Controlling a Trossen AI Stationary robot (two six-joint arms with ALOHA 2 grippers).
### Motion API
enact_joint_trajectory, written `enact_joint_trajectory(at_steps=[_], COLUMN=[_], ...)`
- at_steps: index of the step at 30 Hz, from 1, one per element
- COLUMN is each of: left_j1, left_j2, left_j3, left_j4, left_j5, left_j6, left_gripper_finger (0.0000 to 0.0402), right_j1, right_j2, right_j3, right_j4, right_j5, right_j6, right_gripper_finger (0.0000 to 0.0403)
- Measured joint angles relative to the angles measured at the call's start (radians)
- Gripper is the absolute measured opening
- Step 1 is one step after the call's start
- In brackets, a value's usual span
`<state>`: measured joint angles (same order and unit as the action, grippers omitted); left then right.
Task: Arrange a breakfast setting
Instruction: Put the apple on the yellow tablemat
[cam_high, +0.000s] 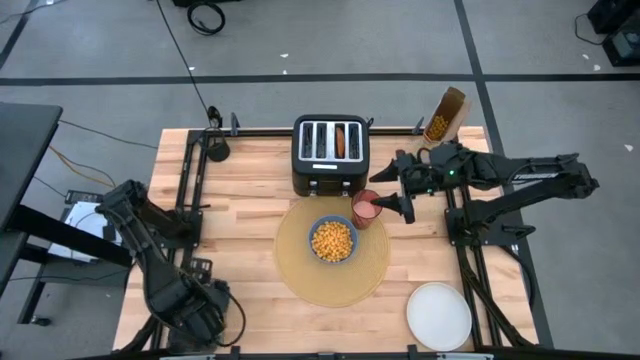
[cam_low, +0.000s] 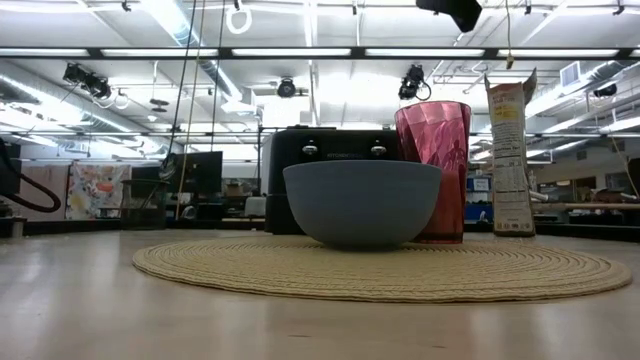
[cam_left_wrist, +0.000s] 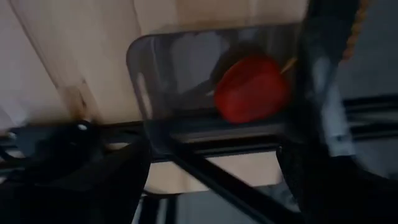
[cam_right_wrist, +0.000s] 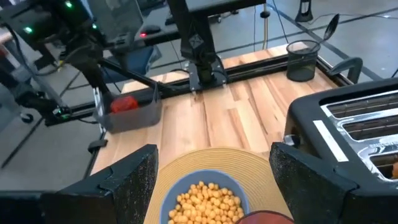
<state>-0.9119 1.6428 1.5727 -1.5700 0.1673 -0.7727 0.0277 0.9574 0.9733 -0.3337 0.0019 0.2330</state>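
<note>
The round tan placemat (cam_high: 300, 270) lies mid-table. On it stands the blue bowl (cam_high: 333, 240), filled with yellow cereal. The pink cup (cam_high: 366, 211) stands upright at the mat's far right edge, behind the bowl in the low view (cam_low: 433, 170). My right gripper (cam_high: 398, 205) is open, just right of the cup and above it (cam_low: 450, 10); the bowl shows between its fingers (cam_right_wrist: 205, 199). My left gripper (cam_high: 200, 310) is open at the near left corner, over a grey bin (cam_left_wrist: 180, 68) that holds the red apple (cam_left_wrist: 252, 87). The white plate (cam_high: 438, 315) lies near right.
A black toaster (cam_high: 330, 150) stands behind the mat, something brown in one slot (cam_high: 341, 140). A cereal box (cam_high: 445, 112) stands at the far right. A black mesh cup (cam_right_wrist: 303, 59) stands at the far left. Arm frames (cam_high: 190, 180) run along both table sides.
</note>
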Motion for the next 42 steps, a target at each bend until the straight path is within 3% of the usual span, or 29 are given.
enact_joint_trajectory(at_steps=[10,15,23,33,42], left_j1=[-0.003,-0.033,-0.126,-0.175,-0.176], left_j2=[0.0,0.0,0.0,0.0,0.0], left_j3=[-0.221,-0.305,-0.353,-0.36,-0.456], left_j4=[0.233,0.306,0.403,0.511,0.598], left_j5=[0.033,0.125,0.132,0.092,0.097], left_j6=[0.227,0.177,0.214,0.245,0.265], left_gripper_finger=[0.0353,0.0353,0.0353,0.0353,0.0353], right_j1=[0.113,0.162,0.193,0.193,0.193], right_j2=[0.011,0.011,0.017,0.022,0.022], right_j3=[0.0,0.0,0.0,0.0,0.0], right_j4=[0.007,0.007,0.007,0.007,0.008], right_j5=[0.15,0.202,0.269,0.278,0.26], right_j6=[0.047,0.086,0.115,0.138,0.183], right_gripper_finger=[0.0312,0.0312,0.0312,0.0312,0.0312])
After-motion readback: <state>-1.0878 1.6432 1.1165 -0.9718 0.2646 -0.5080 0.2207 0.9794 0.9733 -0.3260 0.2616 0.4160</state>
